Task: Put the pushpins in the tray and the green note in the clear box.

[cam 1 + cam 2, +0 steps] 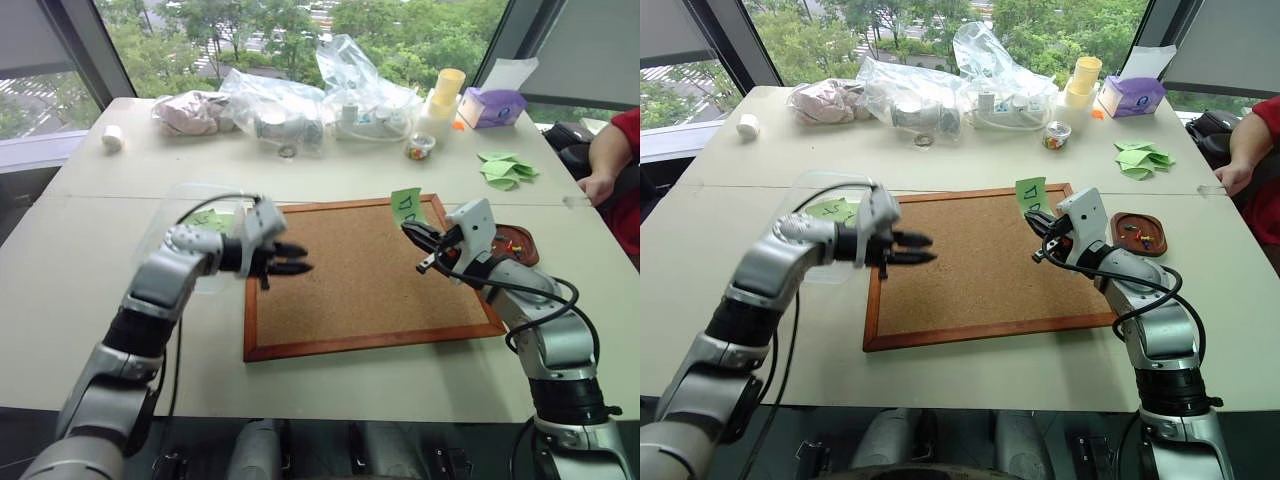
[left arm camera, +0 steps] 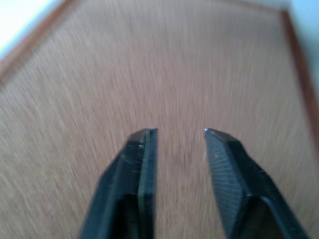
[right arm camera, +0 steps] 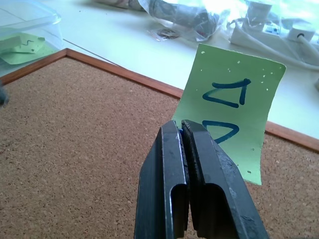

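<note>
A: Light green square sticky note with dark hand-drawn triangles, dotted with tiny pinholes — held upright over the large wood-framed corkboard, near its 1 o'clock corner.

B: Clamped by its lower edge in the right gripper; black fingers pressed together on the paper. Two triangles readable on the note from the wrist.

A: And the left gripper?

B: Jaws apart, nothing between them. Hanging above the corkboard's 9 o'clock side, pointing toward 3 o'clock.

A: Shallow see-through plastic box with rounded corners?

B: At 9 o'clock of the corkboard, just beside the frame. Partly covered by the left arm, so only the far rim and one side plain. Another green slip inside, with a dark squiggle on it.

A: Small glossy reddish-brown tray?

B: At 3 o'clock of the corkboard, just beside it, partly behind the right arm. Tiny coloured pushpins inside; too small to count.

A: Around the table?

B: Heap of pointed green paper pieces toward 2 o'clock. Along 12 o'clock: crumpled clear plastic bags, stacked yellowish cups, purple tissue box, white roll toward 10 o'clock.

A: Anyone nearby?

B: Hand and red sleeve at the 3 o'clock edge, cut off by the frame.
</note>
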